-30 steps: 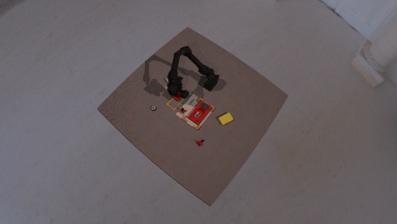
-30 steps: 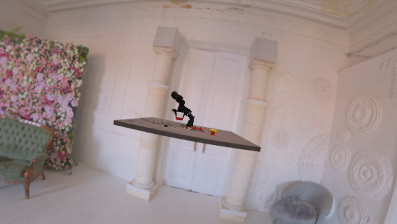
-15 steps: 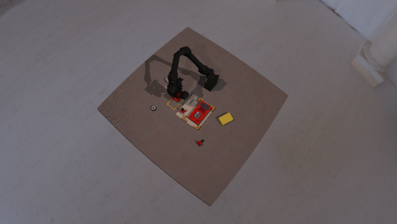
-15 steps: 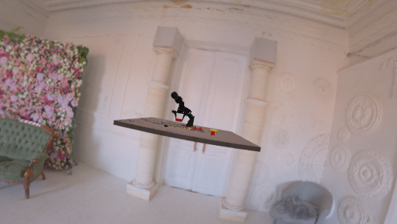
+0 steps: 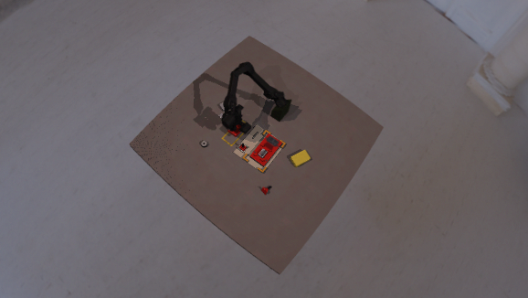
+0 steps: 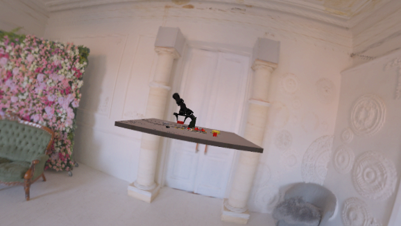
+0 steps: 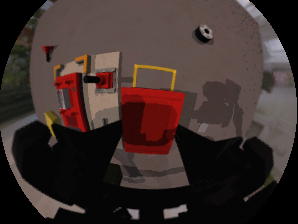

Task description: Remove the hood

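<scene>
The hood, a flat red plate (image 5: 234,133) (image 6: 180,122) (image 7: 151,122), is raised above the table. My gripper (image 5: 237,130) (image 6: 180,121) (image 7: 149,124) is shut on it, one finger at each side edge. The marked area is a thin yellow outline (image 5: 227,142) (image 7: 134,77). In the wrist view it shows just beyond the hood's far edge, and the hood hides its near part. The red toy car (image 5: 258,158) (image 7: 72,102) sits between orange corner brackets, beside the outline.
A beige board (image 7: 114,61) carries a red piece with a black peg (image 5: 243,147) (image 7: 104,80). A yellow block (image 5: 300,158) (image 7: 51,123), a wheel (image 5: 204,142) (image 6: 167,127) (image 7: 204,33) and a small red and black part (image 5: 266,190) (image 7: 47,50) lie around it.
</scene>
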Action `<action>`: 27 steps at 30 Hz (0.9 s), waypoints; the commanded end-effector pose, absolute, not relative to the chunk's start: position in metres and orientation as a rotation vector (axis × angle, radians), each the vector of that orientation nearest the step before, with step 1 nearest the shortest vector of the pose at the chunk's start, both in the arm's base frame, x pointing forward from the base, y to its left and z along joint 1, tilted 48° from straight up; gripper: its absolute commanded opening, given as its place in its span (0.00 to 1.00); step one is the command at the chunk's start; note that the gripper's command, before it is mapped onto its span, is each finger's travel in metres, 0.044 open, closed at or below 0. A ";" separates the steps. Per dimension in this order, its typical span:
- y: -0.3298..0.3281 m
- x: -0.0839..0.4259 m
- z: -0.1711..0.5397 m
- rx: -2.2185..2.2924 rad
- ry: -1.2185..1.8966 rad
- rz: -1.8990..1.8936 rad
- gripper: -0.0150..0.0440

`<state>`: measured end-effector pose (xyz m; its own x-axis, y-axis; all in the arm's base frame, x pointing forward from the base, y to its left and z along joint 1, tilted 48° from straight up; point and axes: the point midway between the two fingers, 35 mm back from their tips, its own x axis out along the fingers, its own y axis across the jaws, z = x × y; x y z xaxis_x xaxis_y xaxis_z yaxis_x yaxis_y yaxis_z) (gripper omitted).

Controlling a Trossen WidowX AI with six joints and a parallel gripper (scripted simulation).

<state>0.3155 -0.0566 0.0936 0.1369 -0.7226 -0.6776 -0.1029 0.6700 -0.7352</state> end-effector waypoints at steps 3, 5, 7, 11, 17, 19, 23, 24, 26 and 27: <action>-0.061 0.316 0.090 -0.764 1.386 -0.516 0.25; -0.063 0.316 0.088 -0.764 1.386 -0.517 0.25; -0.064 0.316 0.087 -0.764 1.386 -0.517 0.25; -0.067 0.316 0.085 -0.765 1.386 -0.517 0.25; -0.072 0.316 0.081 -0.766 1.385 -0.518 0.25; -0.073 0.316 0.080 -0.766 1.385 -0.519 0.25; -0.076 0.317 0.077 -0.767 1.385 -0.520 0.25; -0.077 0.317 0.077 -0.767 1.385 -0.520 0.25; -0.079 0.317 0.076 -0.768 1.385 -0.520 0.25; -0.079 0.317 0.075 -0.768 1.385 -0.521 0.25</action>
<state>0.3172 -0.0772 0.0771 0.1379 -0.7262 -0.6735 -0.1020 0.6660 -0.7389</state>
